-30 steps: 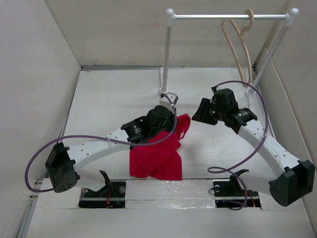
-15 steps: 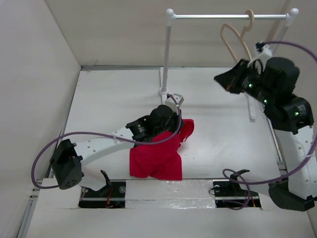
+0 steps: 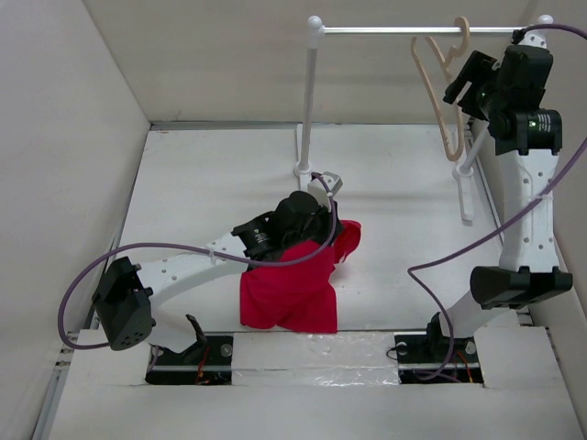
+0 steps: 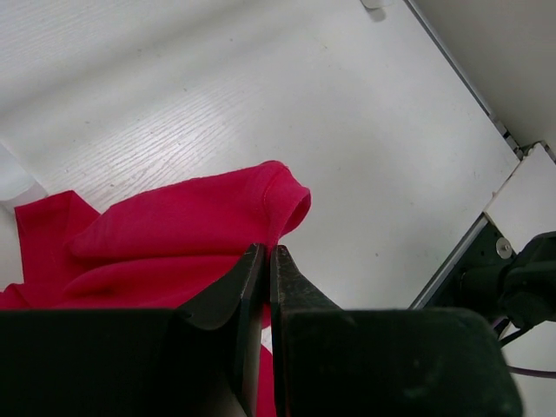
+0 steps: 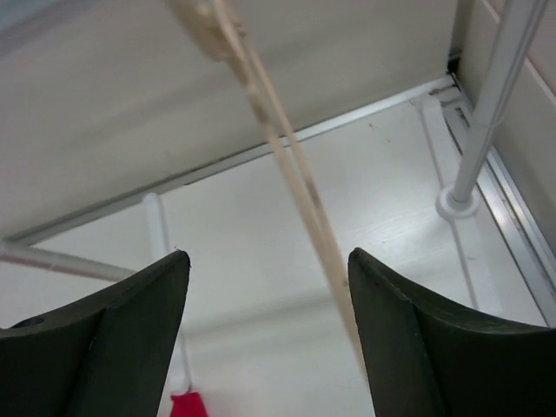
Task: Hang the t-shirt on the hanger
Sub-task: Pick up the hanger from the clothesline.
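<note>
The red t-shirt (image 3: 292, 284) lies bunched on the table near the front centre. My left gripper (image 3: 321, 215) is shut on a fold of the t-shirt (image 4: 174, 243) at its upper edge, the jaws pressed together with red cloth between them. The beige wooden hanger (image 3: 440, 82) hangs by its hook from the rack's metal bar at the back right. My right gripper (image 3: 461, 81) is raised high beside the hanger, open and empty; in the right wrist view the hanger's arm (image 5: 295, 174) runs down between the spread fingers, closer to the right one.
The white rack (image 3: 314, 101) stands at the back, with a left post, a metal top bar and a right post (image 5: 495, 95) on a round foot. Walls close in the table on the left, back and right. Cables trail from both arms.
My right arm has swung up from the table's middle to the hanger at the back right, its gripper open. My left gripper has stayed shut on the t-shirt, moving it slightly to the right.
</note>
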`<action>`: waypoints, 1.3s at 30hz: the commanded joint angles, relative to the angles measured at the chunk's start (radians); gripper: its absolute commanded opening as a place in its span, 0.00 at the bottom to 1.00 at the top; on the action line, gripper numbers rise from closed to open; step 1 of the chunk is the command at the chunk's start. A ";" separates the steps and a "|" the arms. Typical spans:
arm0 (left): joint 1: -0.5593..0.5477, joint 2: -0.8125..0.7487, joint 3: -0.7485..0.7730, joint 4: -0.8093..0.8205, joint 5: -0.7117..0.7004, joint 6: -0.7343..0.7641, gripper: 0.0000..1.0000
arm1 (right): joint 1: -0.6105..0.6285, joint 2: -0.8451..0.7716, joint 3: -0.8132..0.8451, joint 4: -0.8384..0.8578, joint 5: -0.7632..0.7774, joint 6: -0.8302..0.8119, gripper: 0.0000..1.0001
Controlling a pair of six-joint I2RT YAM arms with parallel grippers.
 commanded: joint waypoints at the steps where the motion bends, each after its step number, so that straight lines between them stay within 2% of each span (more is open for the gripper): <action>1: 0.008 -0.041 0.013 0.050 0.027 0.041 0.00 | -0.040 -0.001 -0.015 0.025 -0.007 -0.037 0.77; 6: 0.008 -0.032 0.009 0.050 0.068 0.049 0.00 | -0.050 -0.003 -0.116 0.059 0.025 -0.025 0.68; 9: 0.008 -0.030 -0.002 0.056 0.070 0.052 0.00 | -0.050 -0.007 -0.167 0.094 0.018 -0.015 0.57; 13: 0.008 -0.026 -0.005 0.056 0.074 0.050 0.00 | -0.050 -0.001 -0.173 0.110 0.010 -0.012 0.31; 15: 0.008 -0.023 -0.005 0.056 0.077 0.050 0.00 | -0.059 0.007 -0.159 0.113 0.010 -0.014 0.25; 16: 0.008 -0.023 -0.003 0.056 0.077 0.052 0.00 | -0.059 0.010 -0.139 0.108 0.009 -0.014 0.16; 18: 0.008 -0.023 -0.003 0.061 0.077 0.050 0.00 | -0.059 0.020 -0.118 0.102 -0.002 -0.014 0.09; 19: 0.008 -0.021 -0.003 0.061 0.079 0.050 0.00 | -0.059 0.023 -0.105 0.098 -0.005 -0.012 0.01; 29: 0.008 -0.014 0.024 0.056 0.062 0.064 0.00 | -0.068 -0.039 -0.090 0.180 -0.115 -0.049 0.00; 33: 0.066 -0.009 0.044 0.065 0.081 0.061 0.00 | -0.068 -0.125 -0.203 0.251 -0.186 -0.028 0.00; 37: 0.106 -0.009 0.059 0.056 0.097 0.075 0.00 | -0.068 -0.245 -0.411 0.373 -0.275 -0.003 0.00; 39: 0.120 -0.007 0.067 0.051 0.102 0.079 0.00 | -0.068 -0.306 -0.458 0.395 -0.309 0.006 0.00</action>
